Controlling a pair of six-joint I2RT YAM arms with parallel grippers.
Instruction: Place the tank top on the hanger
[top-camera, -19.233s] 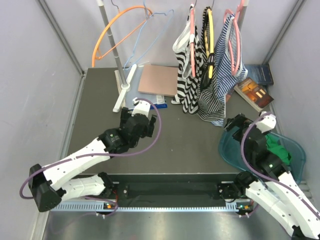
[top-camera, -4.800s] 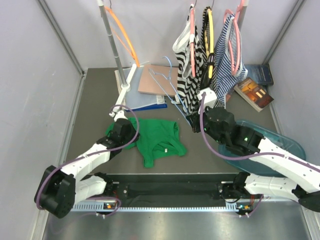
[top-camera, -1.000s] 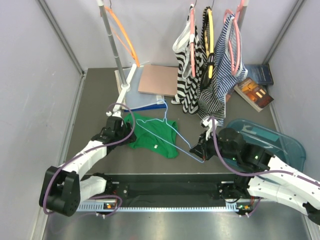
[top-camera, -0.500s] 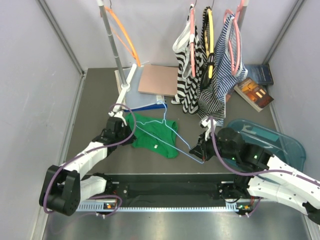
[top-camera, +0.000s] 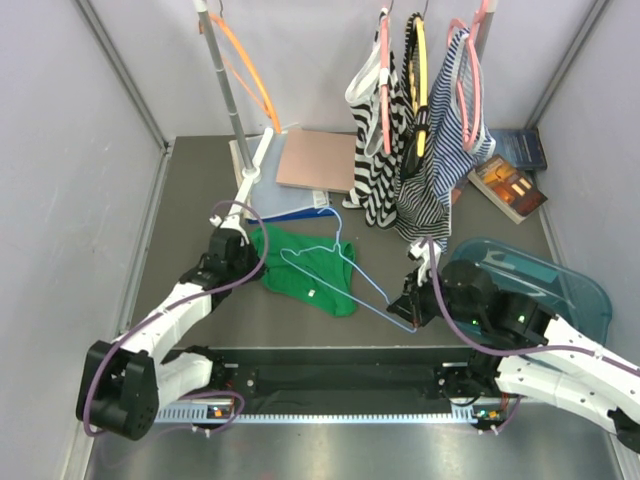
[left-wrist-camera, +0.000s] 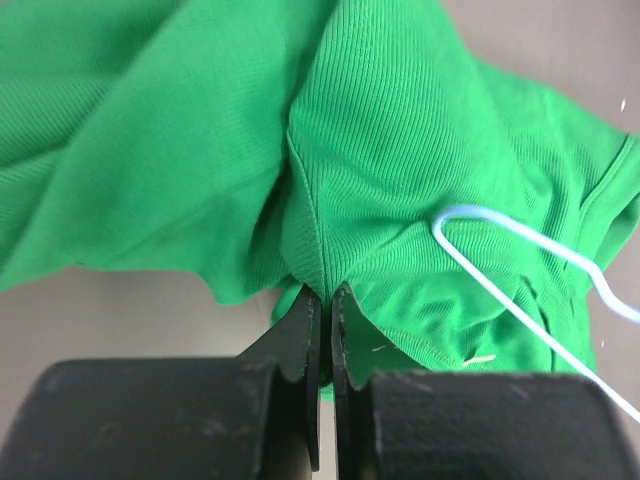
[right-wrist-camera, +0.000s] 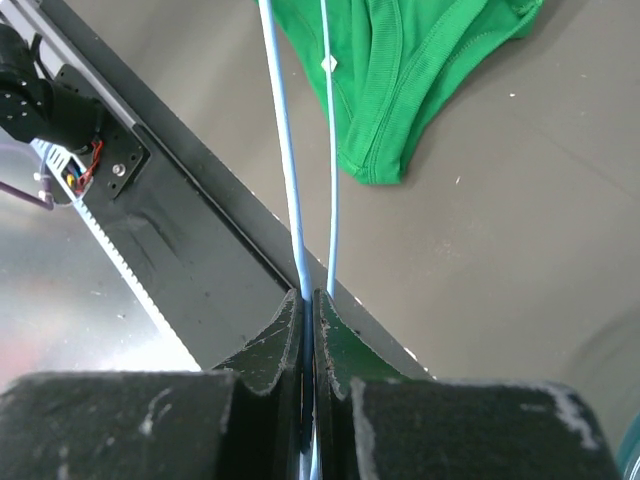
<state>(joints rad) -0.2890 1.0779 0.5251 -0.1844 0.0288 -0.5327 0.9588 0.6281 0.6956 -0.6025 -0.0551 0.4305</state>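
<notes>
The bright-green tank top (top-camera: 305, 268) lies crumpled on the dark table left of centre. My left gripper (top-camera: 250, 258) is at its left edge. In the left wrist view its jaws (left-wrist-camera: 320, 292) are shut, pinching a fold of the green fabric (left-wrist-camera: 400, 150). The light-blue hanger (top-camera: 335, 268) lies slanted over the top, hook toward the back. Its near corner is clamped in my right gripper (top-camera: 406, 308). The right wrist view shows those jaws (right-wrist-camera: 308, 297) shut on the hanger's wire (right-wrist-camera: 283, 130), with the tank top (right-wrist-camera: 400, 70) beyond.
Striped tops on pink hangers (top-camera: 420, 130) hang at the back right. An orange hanger (top-camera: 250, 80) hangs on the pole at the back left. A brown board (top-camera: 315, 160), books (top-camera: 510, 185) and a teal bin (top-camera: 565, 285) lie around. The black front rail (top-camera: 340, 380) runs along the near edge.
My left gripper has closed onto the tank top's left edge. My right gripper has shifted the hanger slightly right and nearer.
</notes>
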